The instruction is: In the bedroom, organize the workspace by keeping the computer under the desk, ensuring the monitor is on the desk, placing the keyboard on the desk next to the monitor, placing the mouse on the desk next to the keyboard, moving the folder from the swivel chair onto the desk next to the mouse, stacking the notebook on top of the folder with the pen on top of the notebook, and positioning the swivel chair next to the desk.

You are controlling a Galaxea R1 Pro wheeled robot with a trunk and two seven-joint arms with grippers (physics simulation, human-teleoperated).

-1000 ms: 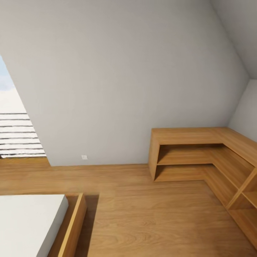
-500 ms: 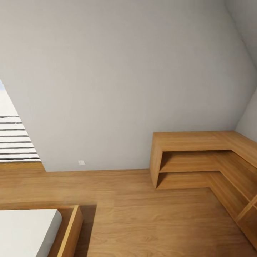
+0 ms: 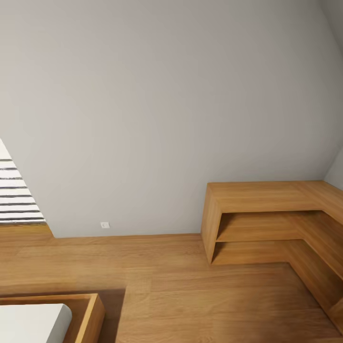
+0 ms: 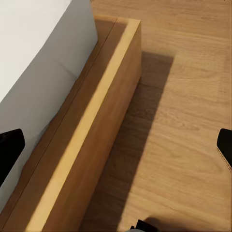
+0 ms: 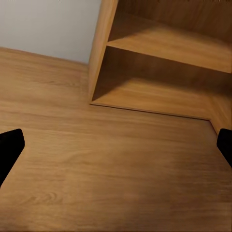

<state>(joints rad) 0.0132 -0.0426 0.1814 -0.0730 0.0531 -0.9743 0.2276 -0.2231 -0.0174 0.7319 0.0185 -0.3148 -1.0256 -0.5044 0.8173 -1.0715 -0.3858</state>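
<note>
I am in the bedroom, with its light wood plank floor and a pale grey sloped wall ahead. The desk, the swivel chair and the other task things are out of view. In the left wrist view my left gripper is open over the floor beside a wooden bed frame, with nothing between its black fingertips. My right gripper is also open and holds nothing, over bare floor in front of a low wooden shelf unit.
An L-shaped low wooden shelf unit fills the right corner. The bed frame with a white mattress sits at the lower left. A window with slatted blinds is at the left edge. A small wall socket is near the floor.
The whole head picture has shifted: bed and shelf unit sit lower, the window has slid left. The camera moved, not the furniture.
</note>
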